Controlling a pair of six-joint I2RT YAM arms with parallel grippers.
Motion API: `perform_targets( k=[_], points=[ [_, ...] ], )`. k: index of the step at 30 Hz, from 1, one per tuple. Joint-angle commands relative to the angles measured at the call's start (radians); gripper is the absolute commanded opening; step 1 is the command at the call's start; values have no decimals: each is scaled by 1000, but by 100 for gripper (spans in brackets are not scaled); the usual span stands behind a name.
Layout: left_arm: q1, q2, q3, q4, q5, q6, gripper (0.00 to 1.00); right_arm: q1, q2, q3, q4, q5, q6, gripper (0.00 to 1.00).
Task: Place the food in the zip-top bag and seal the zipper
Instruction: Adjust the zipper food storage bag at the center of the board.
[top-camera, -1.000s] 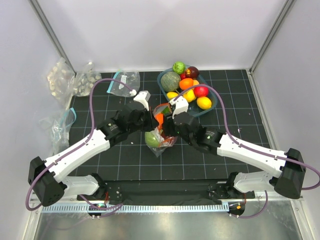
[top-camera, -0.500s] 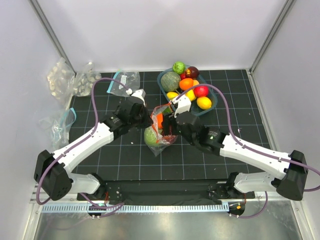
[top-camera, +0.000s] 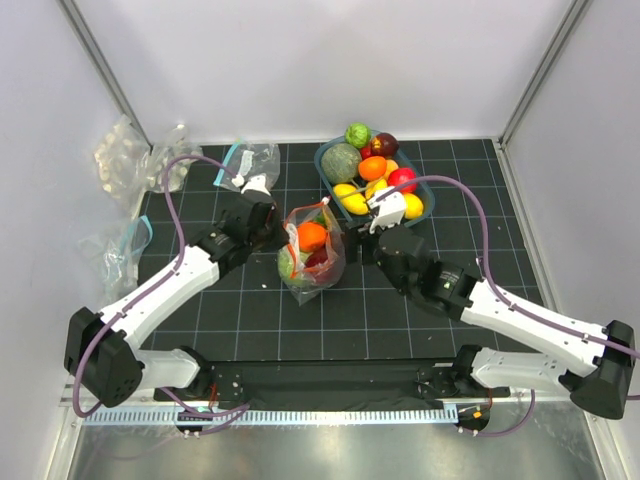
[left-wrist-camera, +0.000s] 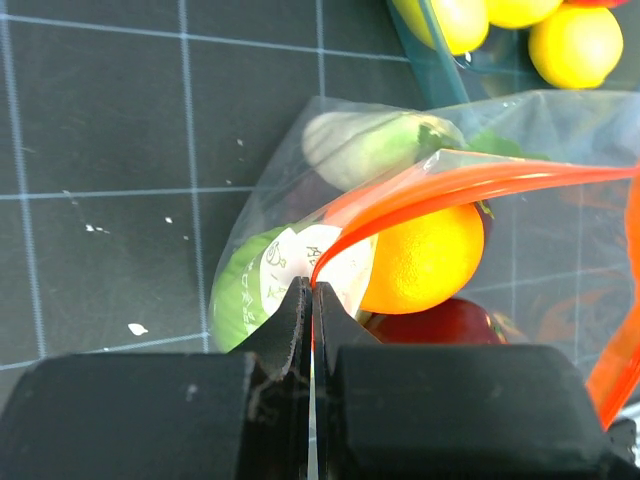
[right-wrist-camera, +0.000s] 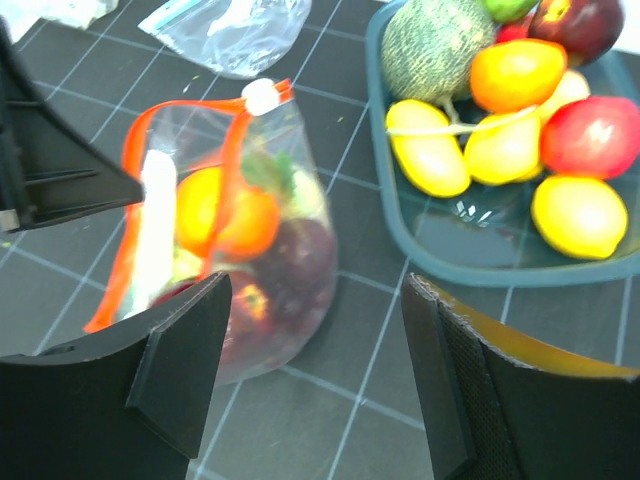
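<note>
Left hand (left-wrist-camera: 311, 300) pinches thin orange-red zipper (left-wrist-camera: 450, 185) — crinkly bag (left-wrist-camera: 285, 175), apparently open.

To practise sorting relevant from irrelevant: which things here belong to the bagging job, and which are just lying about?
Job: zip-top bag, its orange-red zipper, the orange inside it, loose fruit in the teal basket.
Lying about: teal-strip bag at the back, crinkled clear bags at the left wall.

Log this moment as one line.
left hand: shut on zipper | right hand: open, empty | bag: unsealed, orange inside
</note>
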Motion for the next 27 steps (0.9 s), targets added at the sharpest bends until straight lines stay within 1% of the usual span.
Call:
perform_targets(
  k=[1, 2, 3, 5, 7, 9, 14, 17, 21, 23, 27],
  points=[
    [10, -10, -1, 36, -64, 14, 0, -25, 10, -12, 118, 2, -84, 76],
    [10, -2, 2, 38, -73, 23, 0, -34, 27, -15, 138, -58, -125, 78],
    [10, 1, 0, 38, -85, 26, 0, -36, 45, -14, 155, -70, -144, 79],
    [10, 8, 2, 39, -121, 34, 0, -36, 117, 0, 174, -63, -206, 82],
    [10, 15, -1, 45, -136, 40, 0, -39, 165, 14, 229, -44, -228, 85],
    [10, 21, -4, 58, -131, 49, 0, -45, 209, 17, 250, -76, -257, 86],
    [10, 10, -23, 122, -61, 83, 0, -48, 239, 6, 286, -133, -267, 89],
    [9, 5, -33, 157, -14, 112, 0, -48, 228, -32, 353, -211, -280, 92],
    [7, 8, -41, 202, 82, 133, 0, -54, 274, -17, 367, -183, -285, 93],
    [0, -1, -44, 226, 106, 150, 0, -66, 297, -5, 373, -204, -284, 94],
    [-31, -34, -64, 259, 106, 176, 0, -74, 357, 23, 385, -213, -273, 94]
  ],
)
